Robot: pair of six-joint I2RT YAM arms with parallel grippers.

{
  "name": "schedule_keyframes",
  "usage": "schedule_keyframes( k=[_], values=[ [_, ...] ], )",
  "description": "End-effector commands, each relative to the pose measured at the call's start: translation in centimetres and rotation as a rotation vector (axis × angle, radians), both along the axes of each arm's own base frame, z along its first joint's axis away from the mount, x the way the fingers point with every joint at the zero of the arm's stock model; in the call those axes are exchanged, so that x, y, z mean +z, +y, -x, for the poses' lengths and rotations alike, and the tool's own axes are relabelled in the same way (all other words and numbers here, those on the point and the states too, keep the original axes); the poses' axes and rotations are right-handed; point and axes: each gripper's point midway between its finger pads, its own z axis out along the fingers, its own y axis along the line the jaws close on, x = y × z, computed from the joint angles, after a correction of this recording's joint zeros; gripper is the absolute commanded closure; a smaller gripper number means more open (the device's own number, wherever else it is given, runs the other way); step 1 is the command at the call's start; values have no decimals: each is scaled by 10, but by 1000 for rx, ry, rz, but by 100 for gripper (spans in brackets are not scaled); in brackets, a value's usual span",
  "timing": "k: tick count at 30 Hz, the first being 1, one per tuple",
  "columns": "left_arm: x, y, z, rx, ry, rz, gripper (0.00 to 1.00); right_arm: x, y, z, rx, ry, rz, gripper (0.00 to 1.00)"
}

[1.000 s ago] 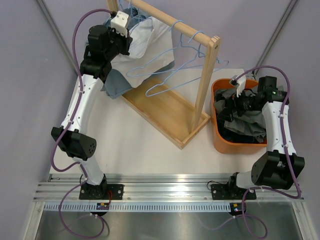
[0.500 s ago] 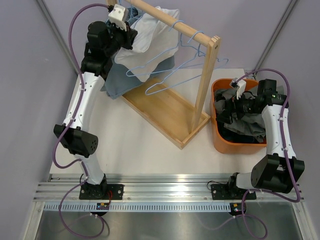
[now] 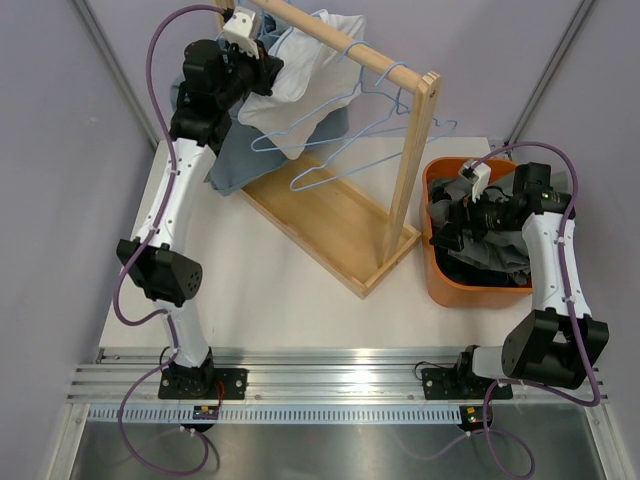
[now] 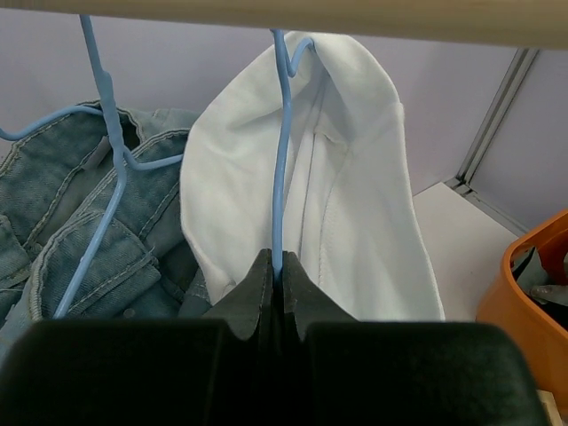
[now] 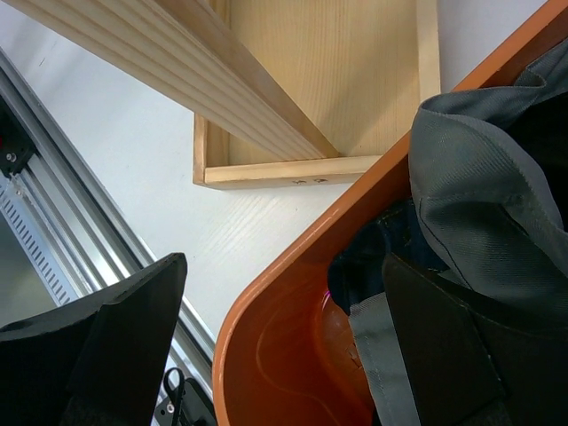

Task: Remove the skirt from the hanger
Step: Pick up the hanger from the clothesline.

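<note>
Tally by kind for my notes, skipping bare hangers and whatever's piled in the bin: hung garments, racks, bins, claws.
Hung garments: 2 (white skirt, denim garment)
Wooden rack: 1
Orange bin: 1
Claws: 2 (left claw shut on the skirt's blue hanger, right claw open)
Total: 6

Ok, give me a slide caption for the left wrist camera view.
Left gripper shut on the blue hanger carrying the white skirt, beside a denim garment.

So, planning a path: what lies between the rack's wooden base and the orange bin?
Only bare table between base and bin; clearest in right wrist view.
</note>
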Motion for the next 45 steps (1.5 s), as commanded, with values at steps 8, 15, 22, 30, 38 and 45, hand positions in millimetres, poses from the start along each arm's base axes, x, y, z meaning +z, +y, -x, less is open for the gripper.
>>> schedule_keyframes(
  k=[8, 15, 22, 30, 38, 45],
  values=[
    [57, -36, 14, -103, -182, 67, 100, 9, 6, 4, 5, -26, -48, 0],
    [31, -41, 1, -111, -122, 34, 100, 8, 7, 6, 3, -28, -52, 0],
    [10, -33, 0, -85, -72, -13, 100, 11, 10, 10, 21, -41, -53, 1],
    [-6, 10, 26, -15, -18, -20, 100, 21, 20, 30, 113, -107, -75, 1],
    [-46, 30, 69, 8, 77, -82, 100, 35, 40, 56, 310, -171, -108, 1],
    [-72, 39, 127, -30, 152, -126, 100, 37, 65, 81, 510, -357, -47, 0]
  ],
)
